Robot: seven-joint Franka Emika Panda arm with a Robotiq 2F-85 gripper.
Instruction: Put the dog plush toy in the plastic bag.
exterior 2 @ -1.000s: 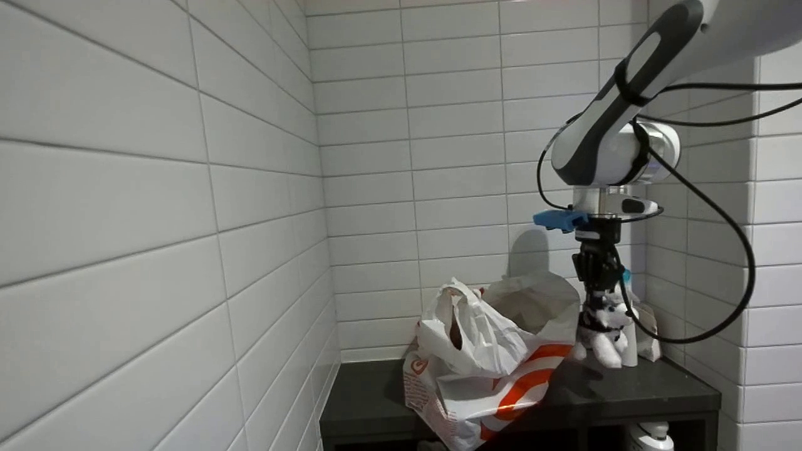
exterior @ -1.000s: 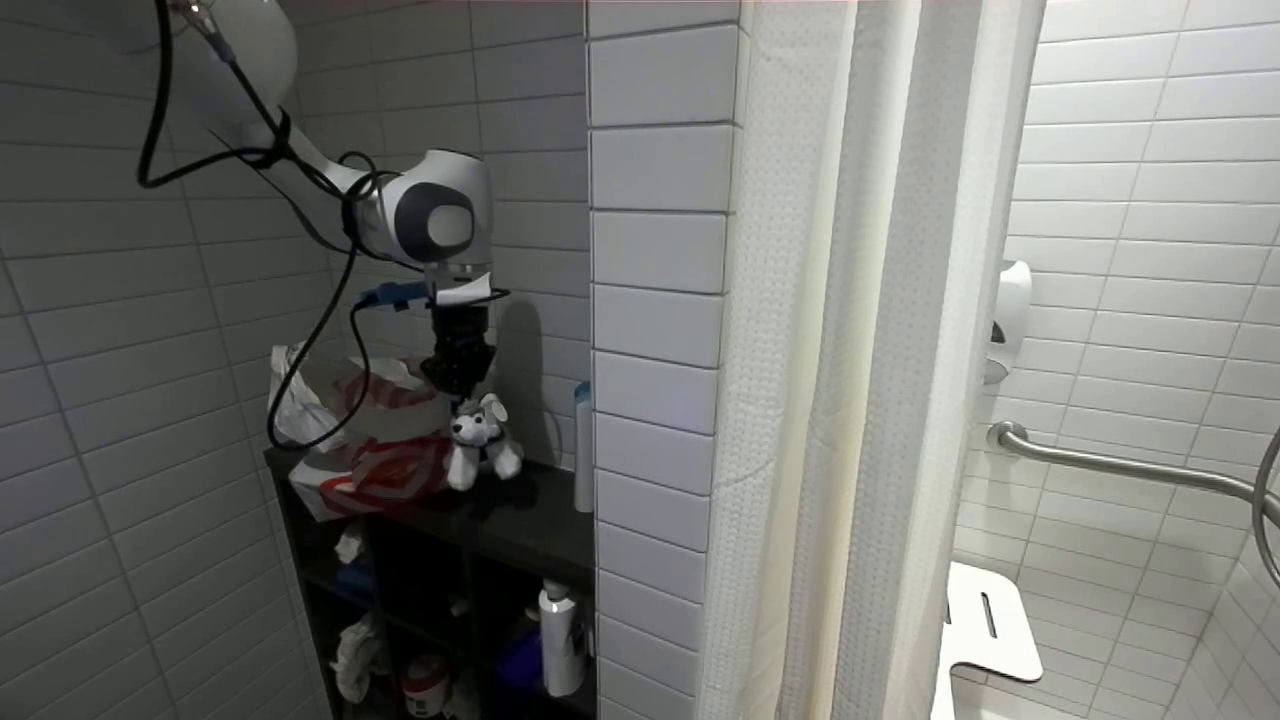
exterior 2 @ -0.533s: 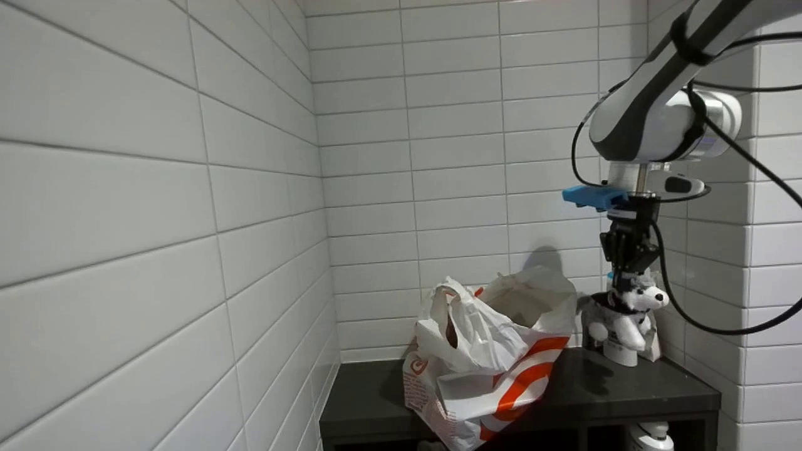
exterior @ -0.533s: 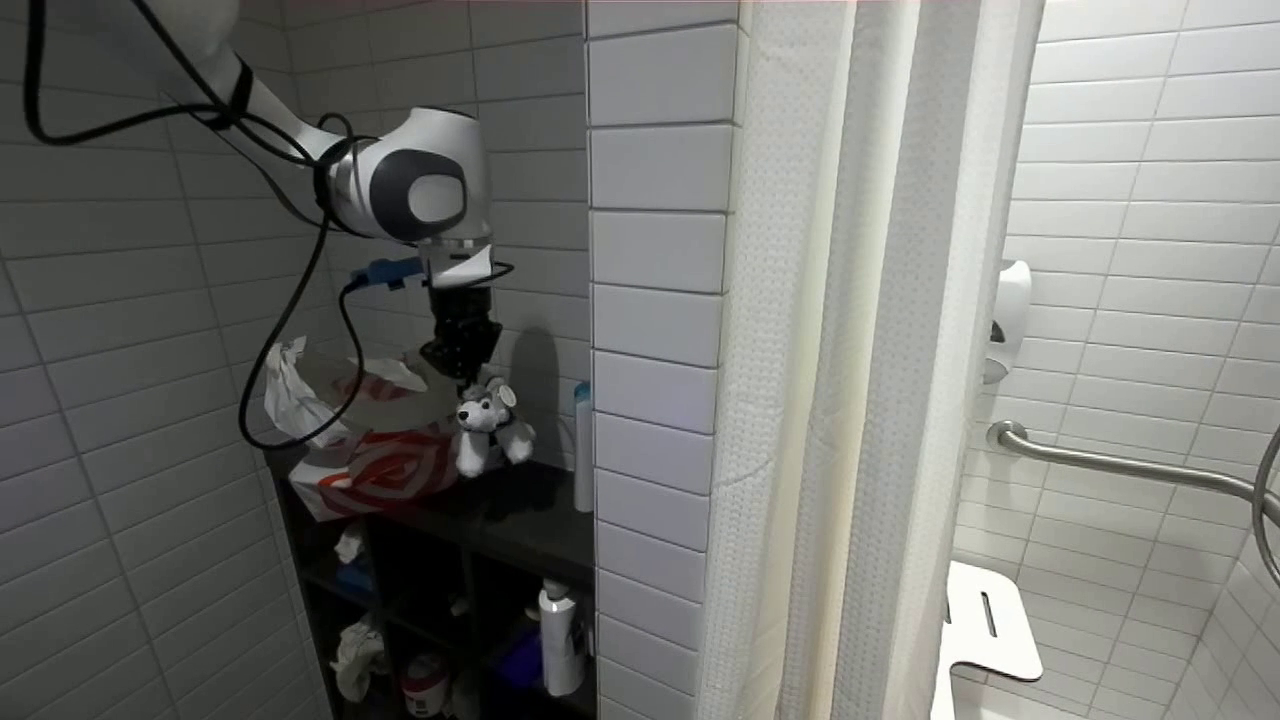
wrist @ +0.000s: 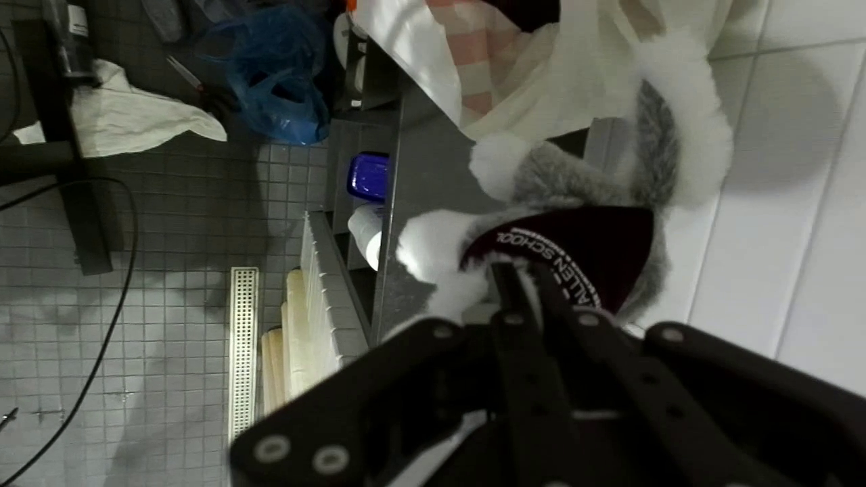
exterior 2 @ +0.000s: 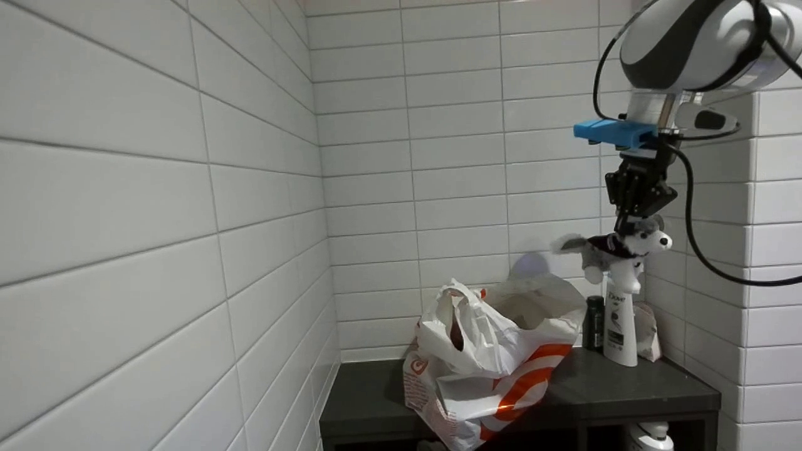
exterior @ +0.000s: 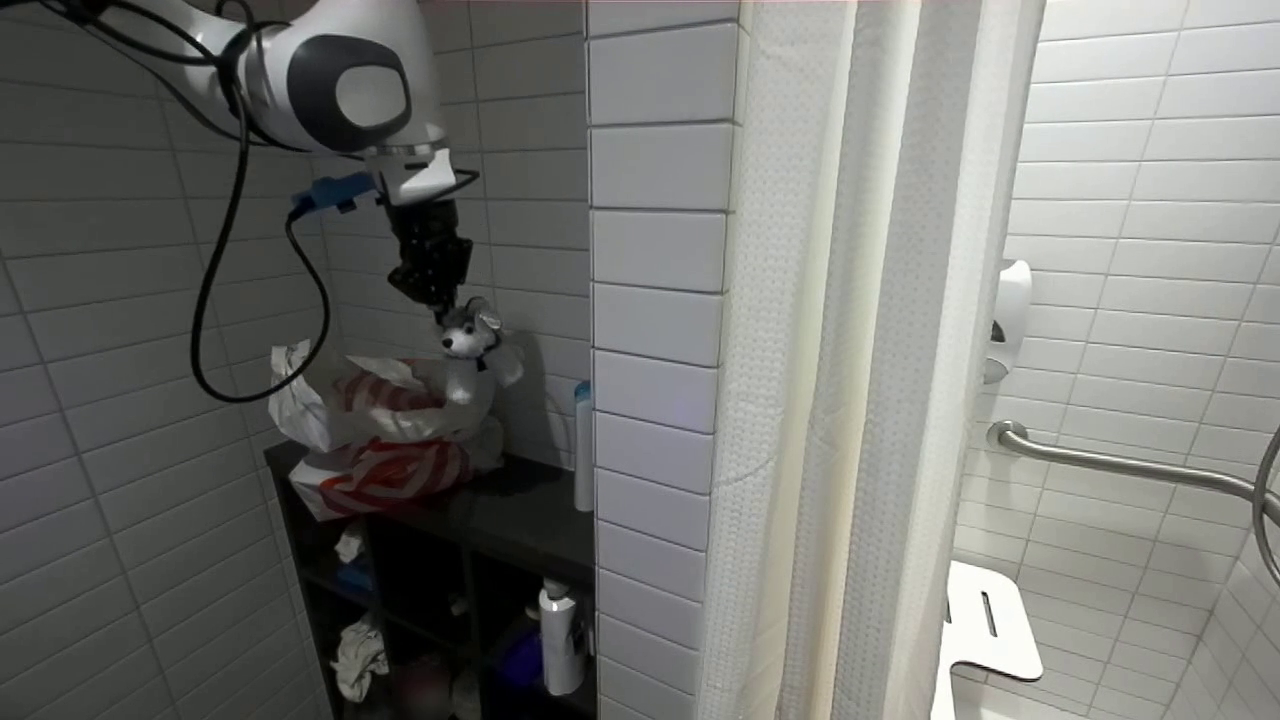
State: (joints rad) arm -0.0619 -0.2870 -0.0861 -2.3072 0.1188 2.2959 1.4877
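Note:
The dog plush toy, grey and white with a dark vest, hangs in the air above the shelf unit, in both exterior views [exterior: 468, 348] [exterior 2: 626, 250]. It also shows in the wrist view [wrist: 582, 243]. My gripper [exterior 2: 623, 227] is shut on the dog plush toy near its neck and vest. The gripper's fingers [wrist: 522, 274] press fur and vest in the wrist view. The plastic bag [exterior 2: 526, 394], white with red-orange rings, stands open-topped on the shelf unit, beside and lower than the toy. It also shows in the other views [exterior: 390, 475] [wrist: 534, 95].
A dark shelf unit [exterior 2: 670, 382] carries the bag. A white bottle [exterior 2: 620, 332] and a dark bottle [exterior 2: 593, 322] stand on it, under the toy. Tiled walls [exterior 2: 438, 156] close in behind and beside. A black cable [exterior 2: 691, 238] loops from the arm.
My gripper has lifted the dog plush toy well above the shelf top. In an exterior view it has also shifted right. The bottles behind the toy now show. The bag's opening has shifted slightly.

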